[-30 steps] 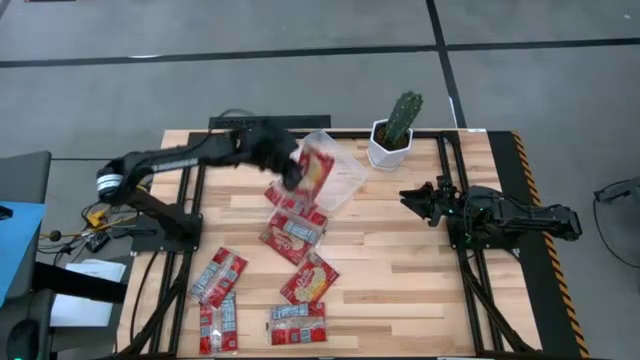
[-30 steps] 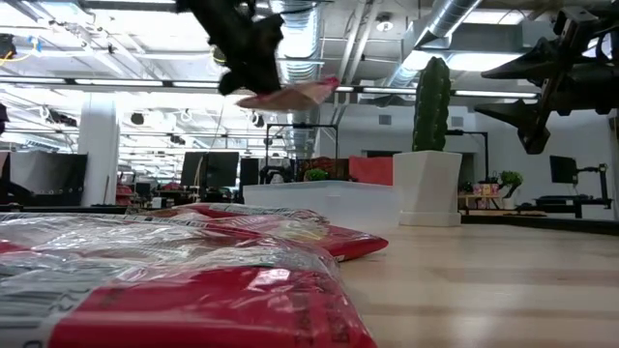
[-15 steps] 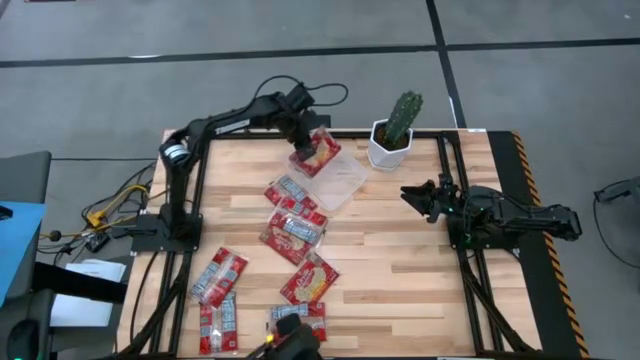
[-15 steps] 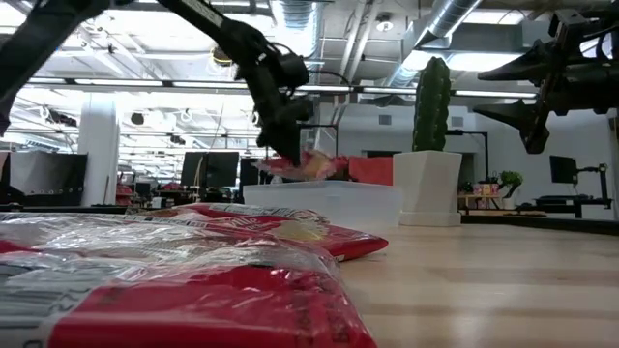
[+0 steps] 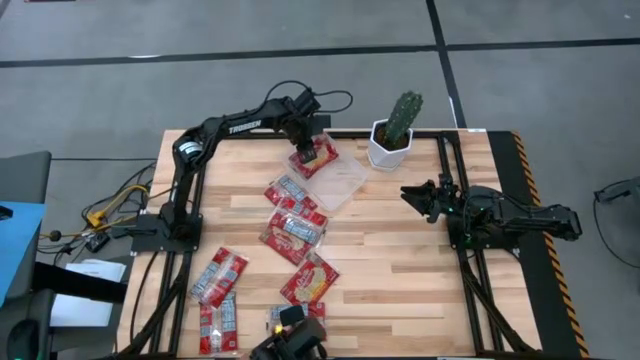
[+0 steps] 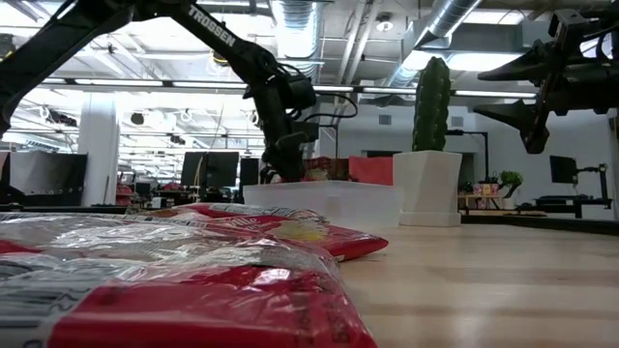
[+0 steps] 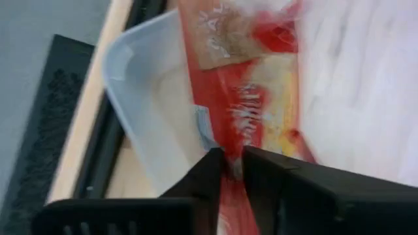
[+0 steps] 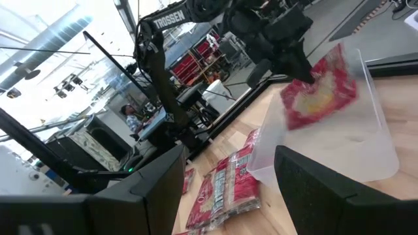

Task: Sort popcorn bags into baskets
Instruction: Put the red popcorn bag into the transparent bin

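My left gripper (image 5: 303,146) is at the table's far side, shut on a red popcorn bag (image 5: 319,157) over the far corner of the clear tub (image 5: 343,180). The low view puts the bag (image 6: 314,171) at about the height of the tub's rim (image 6: 324,187). Several other red bags lie flat on the wood, from the tub's left side (image 5: 290,196) to the near left corner (image 5: 218,276). My right gripper (image 5: 408,195) waits open at the right, raised above the table (image 6: 503,92). My left gripper pinches the bag between its two fingers (image 7: 210,171), a little way in from one end (image 7: 234,156). The fingers come from above, slanting down. The bag slants away from them into the tub (image 7: 140,85), its silvery far end (image 7: 228,36) lowest; whether it touches the tub's floor I cannot tell.
A white faceted pot with a cactus (image 5: 392,140) stands just right of the tub at the far edge. A dark object (image 5: 292,336) sits at the near edge over one bag. Bare wood lies between the tub and my right gripper.
My left gripper carried the bag toward the far edge and came down, from high above the table to the tub's rim height. The bag, held level and high before, now slants into the tub's far corner. A dark object came in at the near edge.
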